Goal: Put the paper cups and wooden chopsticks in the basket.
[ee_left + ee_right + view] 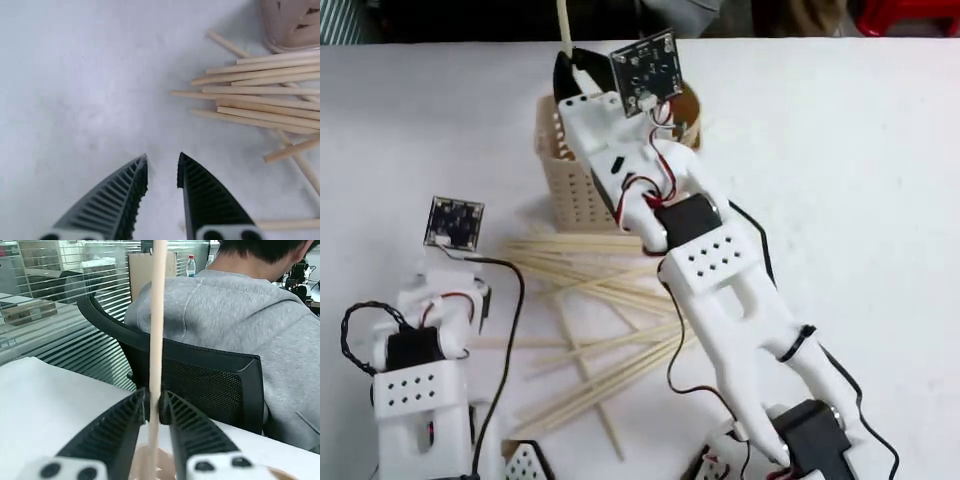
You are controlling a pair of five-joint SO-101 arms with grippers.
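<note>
1. Nearest, my left gripper (162, 160) hangs over the bare white table (75, 75). Its ribbed jaws stand a little apart with nothing between them.
2. Just ahead lie the loose chopsticks (260, 100), scattered and crossing. The high view shows the heap (600, 290) spread between my two arms. There are more than ten, but they overlap too much for an exact count.
3. Past the heap stands one beige basket (570, 200). My left wrist view catches its lower corner (292, 25). The high view shows its latticed wall, with my right arm (720, 270) stretched over the opening.
4. My right gripper (578, 62) sits over the basket's far side, clamped on one held chopstick (563, 25) that stands upright. The right wrist view shows the pinch itself (152, 400), with the stick (159, 315) rising straight from between the jaws.
5. A brown curved rim (693, 118) sits beside the basket, mostly behind my right arm. I cannot tell whether it is a paper cup.
6. Farthest off, beyond the table edge, are a black chair (210, 375) and two bottles (190, 265), with labels too small to read.
</note>
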